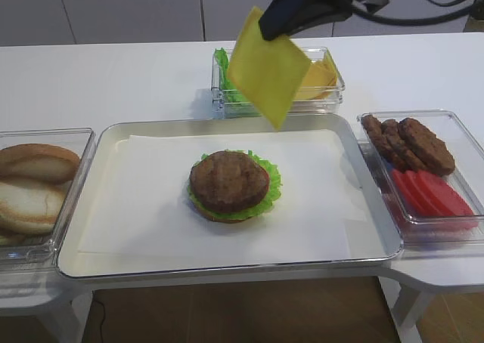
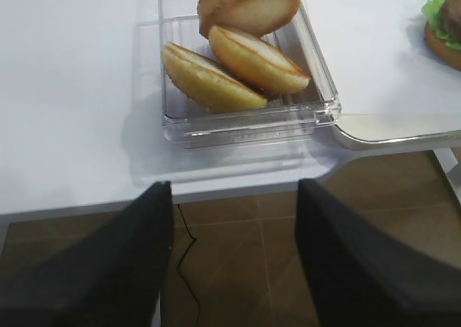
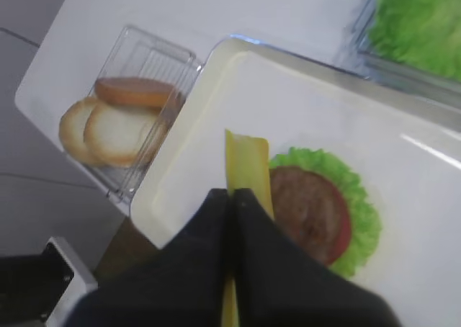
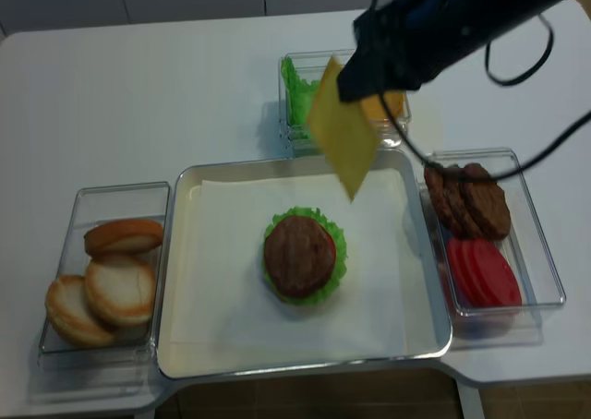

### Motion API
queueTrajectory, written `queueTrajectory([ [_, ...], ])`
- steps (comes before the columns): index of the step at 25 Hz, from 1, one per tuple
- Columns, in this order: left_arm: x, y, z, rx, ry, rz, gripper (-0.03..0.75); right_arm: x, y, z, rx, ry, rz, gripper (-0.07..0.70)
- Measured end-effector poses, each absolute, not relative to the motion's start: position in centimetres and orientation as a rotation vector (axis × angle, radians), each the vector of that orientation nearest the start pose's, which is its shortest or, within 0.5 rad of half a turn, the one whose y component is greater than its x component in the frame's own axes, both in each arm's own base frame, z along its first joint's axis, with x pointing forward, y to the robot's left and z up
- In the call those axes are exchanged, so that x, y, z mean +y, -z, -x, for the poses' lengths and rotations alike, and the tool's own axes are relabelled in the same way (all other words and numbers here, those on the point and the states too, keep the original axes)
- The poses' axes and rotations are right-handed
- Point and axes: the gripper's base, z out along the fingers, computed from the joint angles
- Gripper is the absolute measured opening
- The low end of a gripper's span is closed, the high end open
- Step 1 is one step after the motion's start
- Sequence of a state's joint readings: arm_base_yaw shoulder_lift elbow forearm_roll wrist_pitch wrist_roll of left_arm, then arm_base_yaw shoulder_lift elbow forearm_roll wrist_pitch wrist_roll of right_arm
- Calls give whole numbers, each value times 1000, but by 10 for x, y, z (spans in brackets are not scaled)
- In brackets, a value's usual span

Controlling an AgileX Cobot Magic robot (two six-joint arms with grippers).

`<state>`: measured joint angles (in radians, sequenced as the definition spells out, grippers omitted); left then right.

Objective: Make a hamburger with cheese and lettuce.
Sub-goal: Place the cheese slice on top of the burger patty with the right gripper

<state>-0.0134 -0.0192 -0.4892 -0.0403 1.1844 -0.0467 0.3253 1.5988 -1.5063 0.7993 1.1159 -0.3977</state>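
The hamburger (image 1: pixel 229 185) sits mid-tray: bun base, red slice, lettuce (image 1: pixel 267 175) as a green fringe, brown patty on top. It also shows in the right wrist view (image 3: pixel 311 210) and the second overhead view (image 4: pixel 301 256). My right gripper (image 1: pixel 274 30) is shut on the cheese (image 1: pixel 269 68), a yellow square slice hanging by one edge in the air above the tray's far edge, behind the hamburger. In the right wrist view the cheese (image 3: pixel 248 167) shows edge-on between the shut jaws (image 3: pixel 234 195). My left gripper (image 2: pixel 234 197) is open and empty, off the table's front edge, near the bun box.
The metal tray (image 1: pixel 113 143) is lined with white paper. A clear box of bun halves (image 1: pixel 34 188) stands at left. A box of loose patties (image 1: pixel 408 143) and red slices (image 1: pixel 431 193) stands at right. A box with green leaves and yellow slices (image 1: pixel 321 82) stands behind the tray.
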Motion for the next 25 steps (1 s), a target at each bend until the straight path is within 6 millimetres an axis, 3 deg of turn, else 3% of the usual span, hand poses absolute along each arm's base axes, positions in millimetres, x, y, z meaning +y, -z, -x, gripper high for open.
queueTrajectory([
  [6, -3, -265, 12, 2160, 84, 31, 405, 198, -349, -274, 2472, -1085, 808, 1],
  [10, -3, -265, 12, 2160, 84, 31, 405, 210, -343, -263, 2487, -1094, 873, 1],
  [25, -3, -265, 12, 2160, 84, 31, 405, 228, -296, -285, 2593, -1113, 900, 1],
])
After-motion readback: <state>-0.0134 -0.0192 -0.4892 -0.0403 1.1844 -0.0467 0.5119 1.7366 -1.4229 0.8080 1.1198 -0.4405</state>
